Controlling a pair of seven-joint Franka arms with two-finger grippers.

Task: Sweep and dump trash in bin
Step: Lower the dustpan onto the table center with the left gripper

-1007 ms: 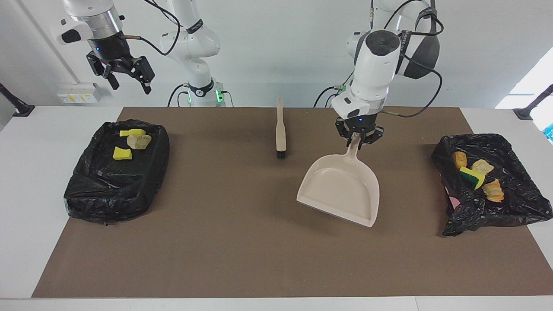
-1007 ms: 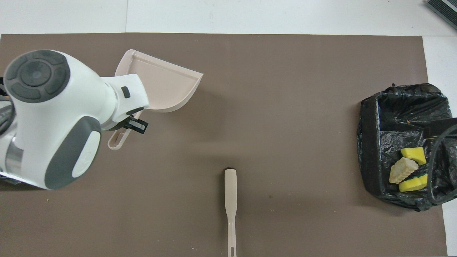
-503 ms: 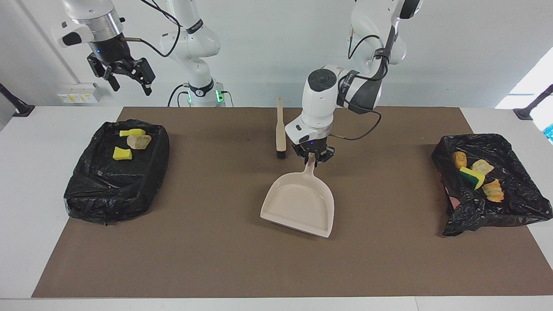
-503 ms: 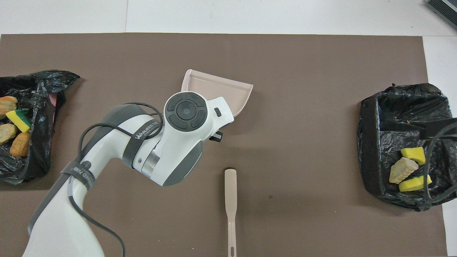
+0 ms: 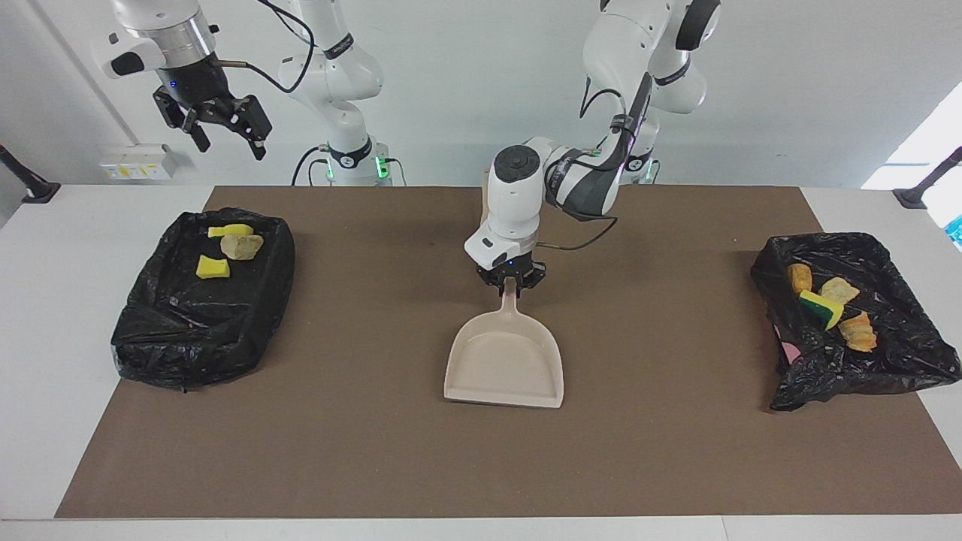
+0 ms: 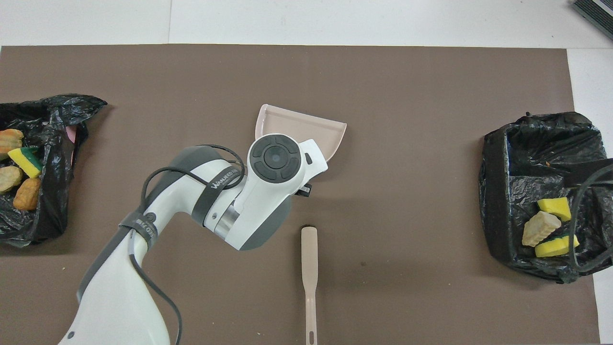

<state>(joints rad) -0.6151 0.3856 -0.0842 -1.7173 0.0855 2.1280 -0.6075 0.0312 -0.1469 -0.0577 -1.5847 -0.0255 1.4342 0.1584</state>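
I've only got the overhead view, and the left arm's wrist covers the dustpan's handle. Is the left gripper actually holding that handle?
Observer: Yes. In the facing view the left gripper is closed on the handle of the dustpan.
Operator: Is the pan lifted or down?
Observer: Down, as far as I can tell. It looks to lie flat on the brown mat, with its mouth pointing away from the robots.
Operator: And the right gripper? I only see a dark edge of it.
Observer: The right gripper is open, raised high over the bin at the right arm's end of the table, waiting.
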